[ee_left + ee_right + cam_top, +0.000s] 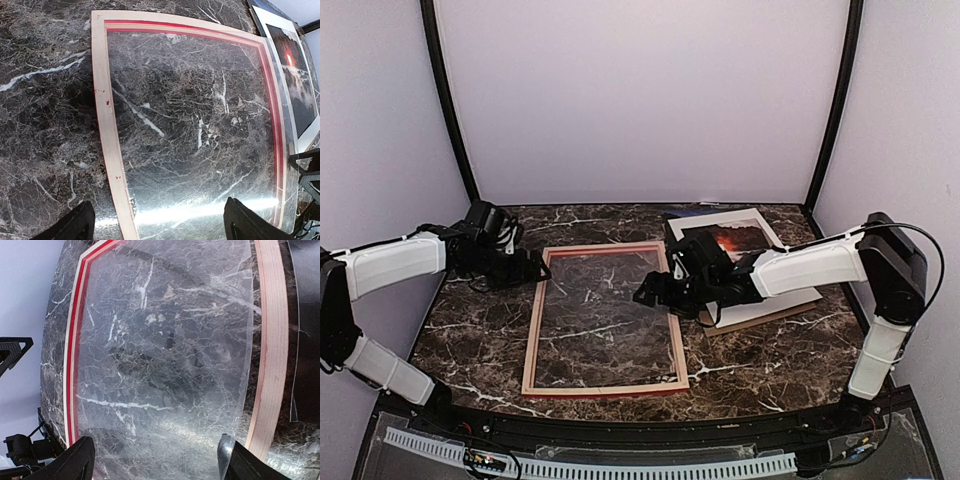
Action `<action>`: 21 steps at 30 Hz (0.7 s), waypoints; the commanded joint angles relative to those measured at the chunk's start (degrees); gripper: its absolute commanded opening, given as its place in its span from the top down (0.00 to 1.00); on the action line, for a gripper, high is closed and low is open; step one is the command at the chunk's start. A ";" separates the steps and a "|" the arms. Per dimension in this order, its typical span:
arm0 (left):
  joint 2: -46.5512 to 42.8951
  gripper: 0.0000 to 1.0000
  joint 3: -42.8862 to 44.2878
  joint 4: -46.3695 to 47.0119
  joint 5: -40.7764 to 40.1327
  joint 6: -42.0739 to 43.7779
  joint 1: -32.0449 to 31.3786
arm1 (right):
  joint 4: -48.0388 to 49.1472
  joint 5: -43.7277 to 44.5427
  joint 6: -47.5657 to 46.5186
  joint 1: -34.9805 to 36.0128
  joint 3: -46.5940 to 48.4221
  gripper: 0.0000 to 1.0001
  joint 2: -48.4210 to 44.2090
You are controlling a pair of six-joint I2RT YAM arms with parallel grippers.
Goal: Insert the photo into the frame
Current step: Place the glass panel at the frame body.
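The frame point(532, 340) is bare wood, the table point(470, 320) glossy marble.

The right arm point(805, 265) hides the near part of the photo point(740, 238).

Bare desk point(480, 340) left of the frame point(532, 340) and along its near rail: room to pass. Narrow open strip behind the frame's far rail, up to the back wall point(640, 100). Blocked at the frame's far-left corner by the left hand point(538, 268), spread wide. Blocked over the frame's right rail by the right hand point(645, 292), likewise spread. Right of the frame's far half, crowded by the photo point(735, 238) in its flat stack; right of the near half, bare.
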 commanded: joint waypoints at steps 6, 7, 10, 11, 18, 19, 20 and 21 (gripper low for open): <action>1.19 0.08 -1.31 1.23 -0.01 -0.35 -0.33 | -6.89 6.97 -4.19 0.73 2.84 0.13 -1.58; 1.32 0.08 -1.39 1.31 -0.07 -0.35 -0.36 | -7.26 7.14 -4.37 0.72 2.76 0.13 -1.79; 2.13 0.08 -1.45 1.61 -0.40 -0.19 -0.32 | -8.60 9.50 -5.05 0.76 2.85 0.13 -2.53; 2.40 0.08 -1.45 1.61 -0.53 -0.18 -0.36 | -9.27 10.29 -5.31 0.73 2.86 0.13 -2.88; 6.03 0.13 -1.25 1.57 -2.01 0.28 -0.40 | -12.04 13.11 -8.02 0.64 2.08 0.15 -4.21; 6.85 0.15 -1.22 1.54 -2.14 0.45 -0.40 | -11.96 12.94 -8.33 0.65 1.69 0.15 -4.47; 7.22 0.17 -1.04 1.50 -2.19 0.54 -0.40 | -11.79 12.78 -8.66 0.65 1.02 0.15 -4.82; 8.11 0.18 -0.94 1.42 -2.36 0.78 -0.40 | -11.55 12.70 -9.08 0.64 0.39 0.15 -5.13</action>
